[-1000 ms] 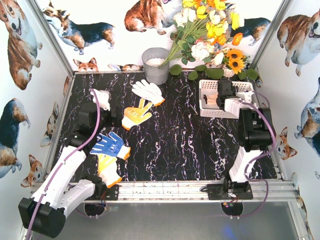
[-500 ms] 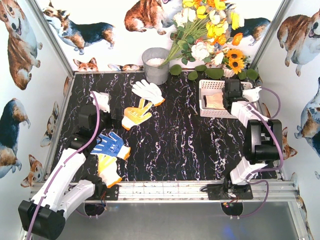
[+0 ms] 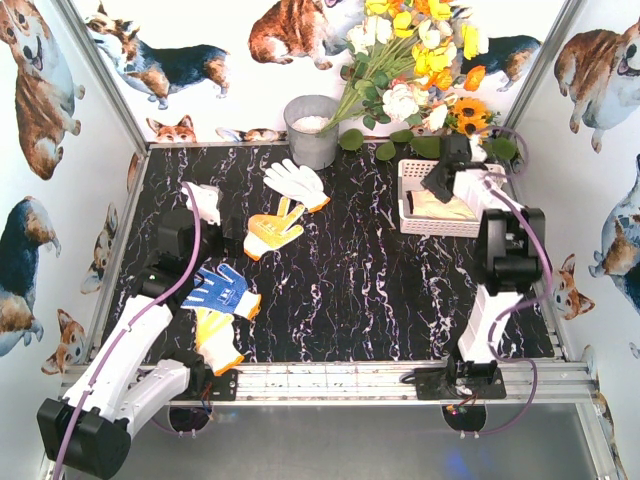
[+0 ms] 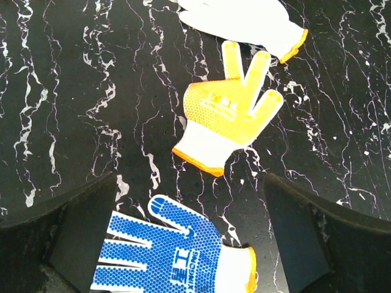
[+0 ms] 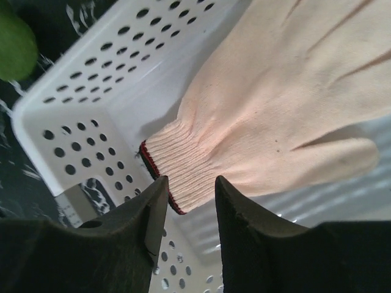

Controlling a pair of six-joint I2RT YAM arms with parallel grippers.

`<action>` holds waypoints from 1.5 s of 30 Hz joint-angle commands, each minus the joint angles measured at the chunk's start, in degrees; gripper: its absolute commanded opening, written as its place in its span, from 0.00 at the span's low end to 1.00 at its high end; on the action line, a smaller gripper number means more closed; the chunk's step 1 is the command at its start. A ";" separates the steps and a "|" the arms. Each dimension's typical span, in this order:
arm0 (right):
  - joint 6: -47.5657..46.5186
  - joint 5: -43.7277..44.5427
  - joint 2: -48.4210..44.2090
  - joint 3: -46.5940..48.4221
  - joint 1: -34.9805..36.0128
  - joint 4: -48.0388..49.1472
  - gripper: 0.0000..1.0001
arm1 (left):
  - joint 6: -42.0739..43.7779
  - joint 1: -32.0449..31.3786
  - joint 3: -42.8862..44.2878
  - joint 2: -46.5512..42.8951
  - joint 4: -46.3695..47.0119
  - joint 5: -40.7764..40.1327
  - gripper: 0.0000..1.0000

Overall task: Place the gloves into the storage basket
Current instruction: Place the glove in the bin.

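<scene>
Hovering the right gripper (image 5: 190, 183) just above the beige glove (image 5: 275, 104) lying inside the storage basket (image 5: 91, 85), jaws narrowly apart, clamping nothing. Risking snagging its knit cuff and dragging it out. Keeping the left gripper (image 4: 188, 183) spread wide, well left of the basket, over the yellow-palmed glove (image 4: 229, 116).
</scene>
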 commanded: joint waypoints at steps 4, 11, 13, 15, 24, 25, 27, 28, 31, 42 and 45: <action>-15.40 -3.38 6.71 9.51 2.29 -13.27 0.34 | 0.78 0.70 -0.04 0.45 0.52 -0.72 1.00; -18.66 -4.72 6.85 9.35 3.54 -12.67 0.36 | 0.87 0.68 -0.04 0.63 0.43 -1.03 1.00; -19.18 -4.74 6.91 9.26 3.65 -12.49 0.36 | 0.87 0.74 -0.01 0.63 0.43 -1.03 1.00; -19.50 -4.67 7.25 9.26 3.66 -12.45 0.35 | 0.85 0.70 -0.09 0.70 0.43 -0.92 1.00; -21.16 -7.17 10.36 10.68 3.66 -11.70 0.35 | 1.02 0.68 -0.05 0.56 0.34 -0.86 1.00; -21.29 -7.18 10.77 10.85 3.66 -11.77 0.35 | 1.02 0.68 -0.01 0.58 0.34 -0.89 1.00; -21.48 -7.00 11.70 11.49 3.66 -12.26 0.34 | 1.11 0.68 -0.05 0.57 0.27 -0.90 1.00; -21.57 -7.02 12.17 11.88 3.66 -12.64 0.32 | 1.12 0.74 -0.07 0.54 0.26 -0.90 1.00; -21.51 -6.88 12.80 12.03 3.66 -12.59 0.28 | 1.13 0.68 -0.10 0.52 0.26 -0.93 1.00; -21.49 -8.16 12.12 13.20 3.66 -11.23 0.29 | 1.13 0.68 -0.07 0.32 0.17 -1.06 1.00; -21.57 -9.96 8.61 11.55 3.66 -10.31 0.33 | 1.04 0.68 0.02 0.28 0.10 -1.23 1.00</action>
